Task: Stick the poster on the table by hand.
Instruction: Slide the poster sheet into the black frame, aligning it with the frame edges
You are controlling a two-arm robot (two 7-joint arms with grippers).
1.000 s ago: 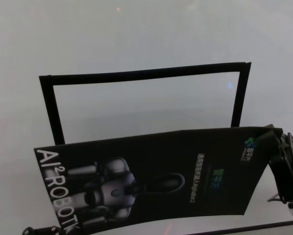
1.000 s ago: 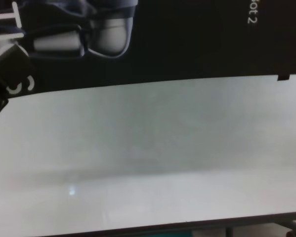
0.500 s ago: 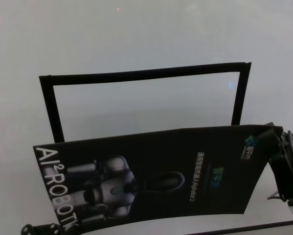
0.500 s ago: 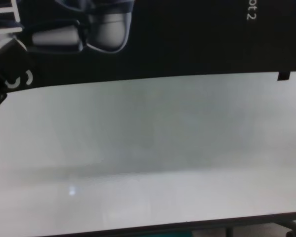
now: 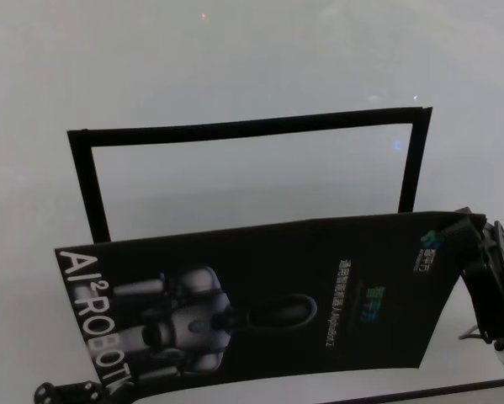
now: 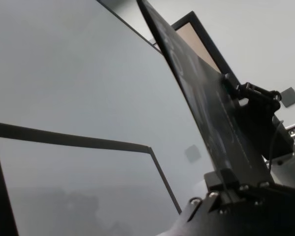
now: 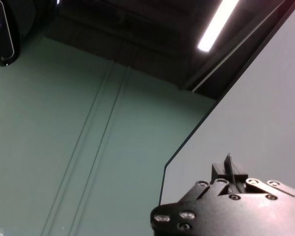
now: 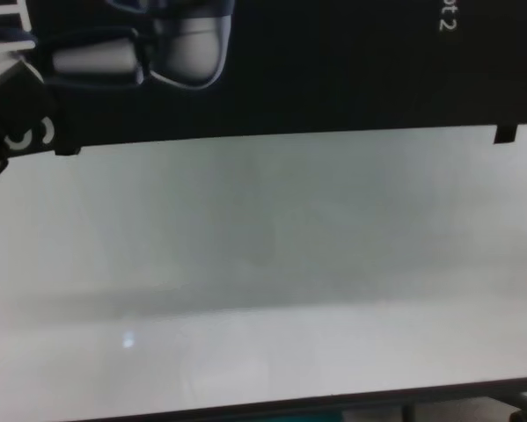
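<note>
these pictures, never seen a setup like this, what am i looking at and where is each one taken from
This is a two-armed robot holding up a large glossy black poster printed with a grey-white humanoid robot. One picture comes from a camera on its head, one from its chest, and one from each wrist. In the head view, the black right gripper pinches the poster's right end and the black left gripper holds the left end near the bottom. The wide glossy white table lies underneath, with a rectangular outline of black tape on it, partly hidden by the poster. The chest view looks under the poster's lower edge at bare tabletop. The wrist views show each gripper clamped on the sheet's edge.
</note>
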